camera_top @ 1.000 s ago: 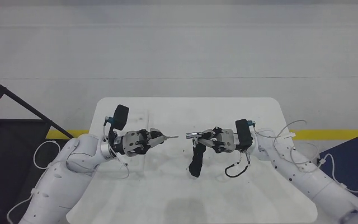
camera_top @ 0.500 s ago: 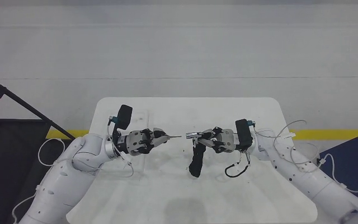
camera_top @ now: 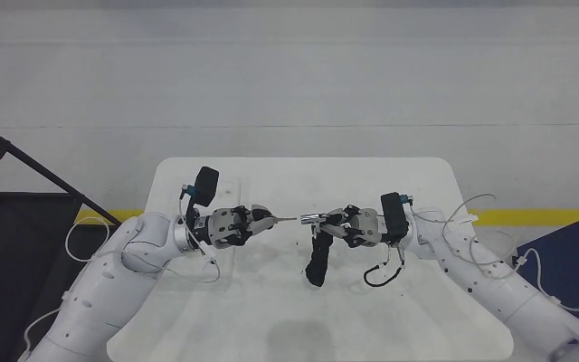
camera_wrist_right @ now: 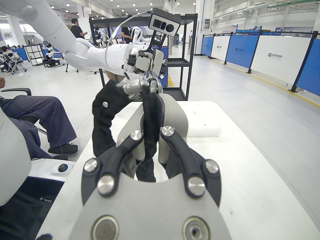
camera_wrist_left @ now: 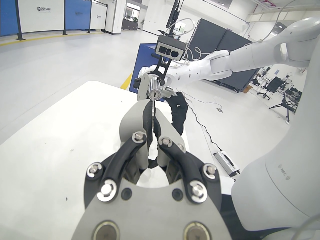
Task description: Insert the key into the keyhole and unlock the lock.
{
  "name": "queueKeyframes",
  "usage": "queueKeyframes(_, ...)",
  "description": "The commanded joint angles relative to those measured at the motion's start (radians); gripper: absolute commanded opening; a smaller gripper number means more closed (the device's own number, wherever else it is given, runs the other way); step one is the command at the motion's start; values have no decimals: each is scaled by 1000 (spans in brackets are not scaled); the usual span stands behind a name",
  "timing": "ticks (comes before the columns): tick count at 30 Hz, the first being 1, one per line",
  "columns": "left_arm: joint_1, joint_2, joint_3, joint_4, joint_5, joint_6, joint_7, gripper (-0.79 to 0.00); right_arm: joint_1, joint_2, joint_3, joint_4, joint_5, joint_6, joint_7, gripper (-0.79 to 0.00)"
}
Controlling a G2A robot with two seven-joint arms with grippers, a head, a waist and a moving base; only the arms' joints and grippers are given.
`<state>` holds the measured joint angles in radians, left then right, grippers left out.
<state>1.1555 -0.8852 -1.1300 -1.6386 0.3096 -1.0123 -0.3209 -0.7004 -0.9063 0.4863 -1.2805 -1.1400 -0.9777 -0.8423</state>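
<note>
Left wrist view has the left jaws pressed together on the key, its blade edge-on and aimed at the keyhole in the chrome face of the lock. The right jaws pinch the lock's black fabric sleeve just behind the cylinder, and the rest of the sleeve hangs toward the counter. Key and lock are held above the counter's middle. From the top view a small gap separates the key tip from the lock. The step in hand looks like alignment before insertion. Next probably comes a straight push along the cylinder's axis, then a turn.
</note>
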Motion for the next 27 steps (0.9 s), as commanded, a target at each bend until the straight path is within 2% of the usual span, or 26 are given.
queueKeyframes(1,-3,1,7,3,3,0,8,-785,0,0,0,0,0,0,0,-785)
queueKeyframes(27,-46,19,77,21,39,0,87,-785,0,0,0,0,0,0,0,-785)
